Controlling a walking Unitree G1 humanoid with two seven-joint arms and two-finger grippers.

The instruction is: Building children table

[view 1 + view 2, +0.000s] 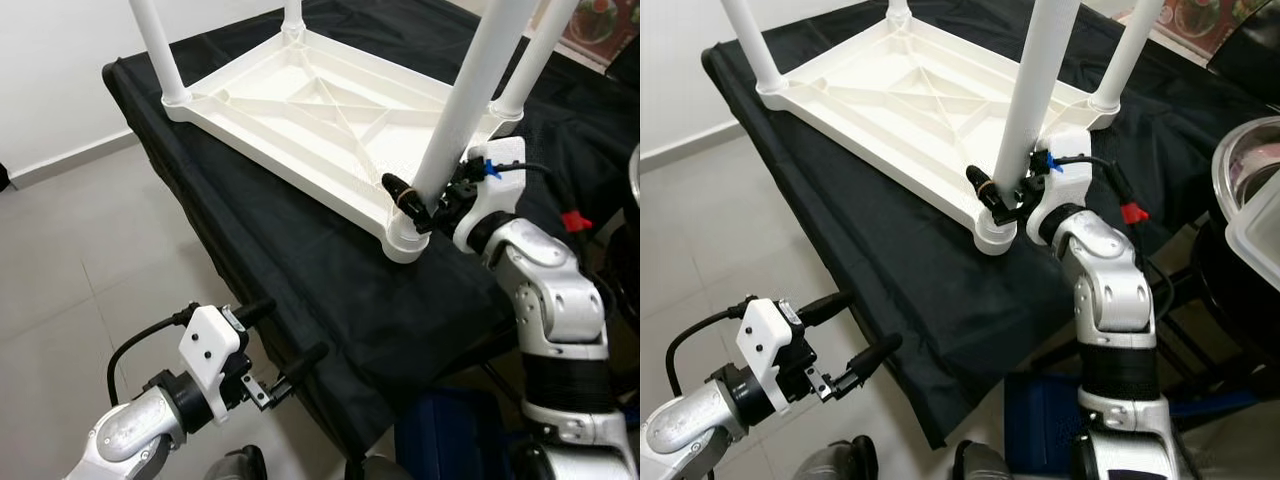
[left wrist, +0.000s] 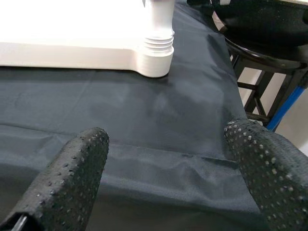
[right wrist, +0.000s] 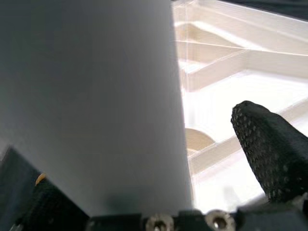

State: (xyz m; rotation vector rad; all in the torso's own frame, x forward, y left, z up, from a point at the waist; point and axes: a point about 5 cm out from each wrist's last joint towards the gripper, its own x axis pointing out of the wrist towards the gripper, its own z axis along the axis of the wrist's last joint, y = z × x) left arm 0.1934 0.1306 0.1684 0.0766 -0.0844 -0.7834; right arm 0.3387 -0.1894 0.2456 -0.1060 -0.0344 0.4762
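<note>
Leg [image 1: 470, 95] top cropped, fingers [image 1: 398, 187] around base

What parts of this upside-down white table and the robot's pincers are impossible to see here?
- Tops of the table legs: cut off by the upper edge of both eye views.
- Tabletop surface of the white table: face down on the black cloth.
- Right pincer grip: in the right wrist view the leg blocks one finger; contact unclear.
- Left pincer: open, in plain view.
</note>
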